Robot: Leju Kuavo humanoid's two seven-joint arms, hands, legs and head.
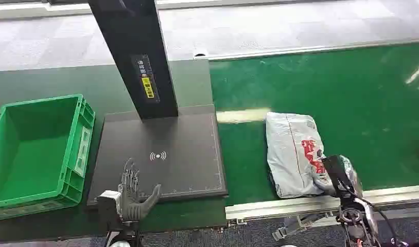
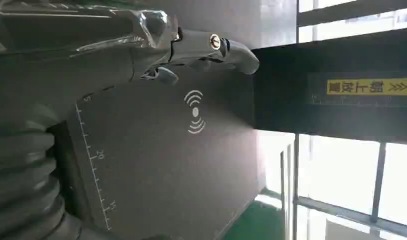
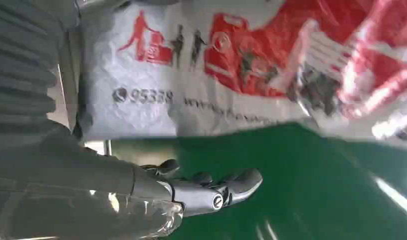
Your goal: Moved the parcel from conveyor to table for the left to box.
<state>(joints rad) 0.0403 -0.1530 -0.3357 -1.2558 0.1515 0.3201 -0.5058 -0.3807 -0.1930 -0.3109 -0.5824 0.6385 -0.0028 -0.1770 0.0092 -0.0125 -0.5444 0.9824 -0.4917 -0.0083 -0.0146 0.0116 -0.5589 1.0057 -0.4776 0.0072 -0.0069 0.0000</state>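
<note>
Right now the parcel [image 1: 296, 153] lies flat on the green conveyor [image 1: 351, 92], its long axis running from 12 to 6 o'clock in my head view, tilted a touch toward 5. My right robot hand [image 1: 337, 175] sits at the parcel's near corner, around 5 o'clock of its middle, and looks to be touching the bag there. From the right wrist view the printed bag [image 3: 231, 65] lies right by the thumb [image 3: 216, 192], with a strip of green belt between it and the fingers, so the fingers have not closed on it; I would call it contact at most, not a sure hold.

My left robot hand [image 1: 133, 198] is well apart, at 9 o'clock of the parcel, hovering over the near edge of the dark scan pad [image 1: 187, 154] on the tabletop with fingers spread and nothing in them. The green crate [image 1: 76, 154] stands farther out at 9 o'clock, beside the pad.

So the right arm is clearly the nearer one. I judge the coming move to be a carry toward 9 o'clock, across the belt's edge onto the pad, once the grip is confirmed.
</note>
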